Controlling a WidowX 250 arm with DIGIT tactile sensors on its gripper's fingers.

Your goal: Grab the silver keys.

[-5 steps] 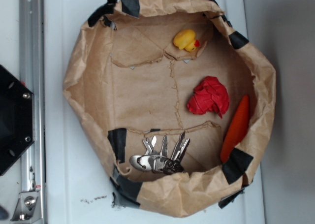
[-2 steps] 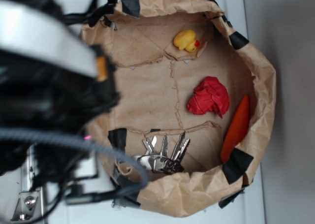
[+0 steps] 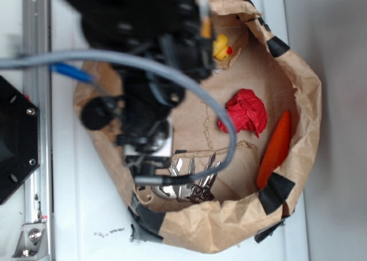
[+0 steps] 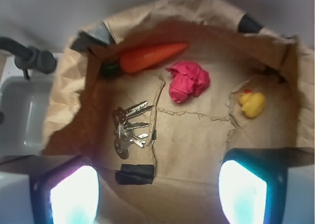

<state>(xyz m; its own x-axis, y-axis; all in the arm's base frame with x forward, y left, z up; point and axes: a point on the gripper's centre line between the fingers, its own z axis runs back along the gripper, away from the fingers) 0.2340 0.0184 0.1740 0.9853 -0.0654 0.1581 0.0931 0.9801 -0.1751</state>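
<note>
Pincer (image 4: 157, 184) hangs above the paper bag (image 4: 197, 140), fingers (image 4: 74, 194) spread wide at the bottom corners of the wrist view, nothing between them. In the exterior view the arm (image 3: 143, 54) covers the upper-left of the bag (image 3: 298, 83); the tips themselves are hard to make out there.

Keys (image 4: 129, 128) lie flat on the bag floor, ahead of the pincer and nearer its left finger, blades fanned toward a torn paper seam. They touch nothing of the pincer. In the exterior view the keys (image 3: 195, 178) are partly hidden by a grey cable (image 3: 223, 123).

Carrot (image 4: 150, 57) lies beyond the keys against the far wall. Red wad (image 4: 188, 80) sits ahead, near centre. Duck (image 4: 252, 104) sits ahead toward the right finger. Black tape patch (image 4: 134, 175) lies just nearer than the keys.
</note>
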